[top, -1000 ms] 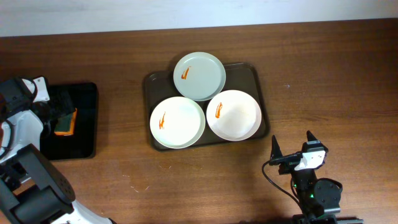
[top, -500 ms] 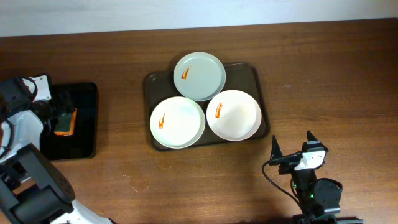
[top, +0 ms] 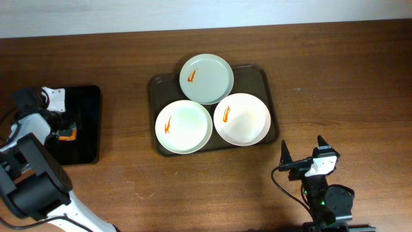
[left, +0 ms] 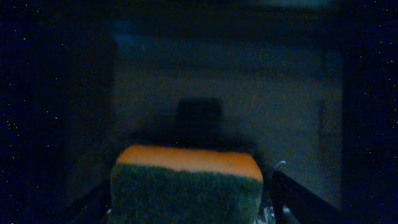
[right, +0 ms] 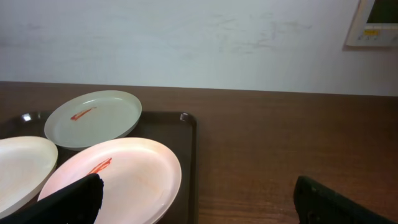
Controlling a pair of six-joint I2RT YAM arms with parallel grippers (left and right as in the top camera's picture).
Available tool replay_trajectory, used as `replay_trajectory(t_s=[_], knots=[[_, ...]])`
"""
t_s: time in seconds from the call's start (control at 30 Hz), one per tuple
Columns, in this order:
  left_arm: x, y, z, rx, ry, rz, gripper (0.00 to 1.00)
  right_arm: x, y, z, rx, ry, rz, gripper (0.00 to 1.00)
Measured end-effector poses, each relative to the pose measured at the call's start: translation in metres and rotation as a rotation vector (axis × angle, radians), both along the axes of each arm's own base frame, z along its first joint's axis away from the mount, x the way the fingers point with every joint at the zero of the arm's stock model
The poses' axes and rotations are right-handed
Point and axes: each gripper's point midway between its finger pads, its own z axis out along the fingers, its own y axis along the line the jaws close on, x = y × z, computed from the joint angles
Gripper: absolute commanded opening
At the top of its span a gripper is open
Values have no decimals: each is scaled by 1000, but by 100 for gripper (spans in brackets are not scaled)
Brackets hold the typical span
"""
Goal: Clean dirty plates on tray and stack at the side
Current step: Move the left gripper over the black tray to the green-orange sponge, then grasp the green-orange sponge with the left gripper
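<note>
Moved: left gripper (top: 59, 124) is sitting further in over the black tray (top: 87, 145) than a second ago and is covering more of the sponge (top: 67, 134); plates and right gripper (top: 301, 142) are staying put.
Count: three plates are lying on one dark brown tray (top: 256, 72), with one sponge on the black tray.
Placing: pale greenish plate (top: 206, 78) is reaching past the far rim; left white plate (top: 183, 126) and right white plate (top: 242, 119) are sitting side by side nearer, rims meeting.
Look: each plate is carrying one small orange smear (top: 192, 76) left of its middle.
Around: both trays are resting well apart on the wooden table (top: 347, 77).
Left gripper: fingers are flanking the orange-topped, green-faced sponge; the wrist view is too dark to tell whether they are pressing it.
Right gripper: fingers are standing wide apart, holding nothing, near the dark brown tray's corner.
</note>
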Motion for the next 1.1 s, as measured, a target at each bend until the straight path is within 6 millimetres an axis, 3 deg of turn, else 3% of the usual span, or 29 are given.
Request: replay_trajectory(t_s=[0.1, 0.23, 0.27, 0.33, 0.37, 0.47, 0.6, 0.67, 0.7, 0.73, 0.83, 0.87, 0.9, 0.97, 1.0, 1.1], knots=[[0, 0, 0, 1, 4, -6, 0, 0, 0, 0, 0, 0, 0, 98], [-1, 0, -1, 2, 6, -10, 0, 0, 0, 0, 0, 0, 0, 98], [-1, 0, -1, 1, 6, -9, 58, 0, 0, 0, 0, 0, 0, 98], [-1, 0, 0, 0, 5, -6, 95, 0, 0, 0, 1, 0, 0, 99], [-2, -1, 0, -9, 8, 5, 100, 0, 0, 0, 1, 0, 0, 98], [-11, -6, 4, -33, 41, 19, 99, 0, 0, 0, 1, 0, 0, 98], [-34, -5, 0, -19, 145, 59, 58, 0, 0, 0, 1, 0, 0, 98], [-39, -4, -1, -13, 167, 69, 49, 0, 0, 0, 1, 0, 0, 98], [-41, -4, -2, -7, 180, 67, 32, 0, 0, 0, 0, 0, 0, 98], [-42, -3, -2, -3, 184, 69, 0, 0, 0, 0, 1, 0, 0, 98], [-44, -3, -2, -2, 190, 73, 0, 0, 0, 0, 1, 0, 0, 98], [-44, -3, -2, -3, 190, 75, 9, 0, 0, 0, 0, 0, 0, 98], [-44, -3, -2, -1, 190, 75, 62, 0, 0, 0, 1, 0, 0, 98], [-41, -1, -1, 6, 180, 78, 77, 0, 0, 0, 0, 0, 0, 98], [-40, 0, -1, 11, 174, 77, 98, 0, 0, 0, 0, 0, 0, 99], [-31, 5, 3, 33, 136, 80, 100, 0, 0, 0, 0, 0, 0, 98]])
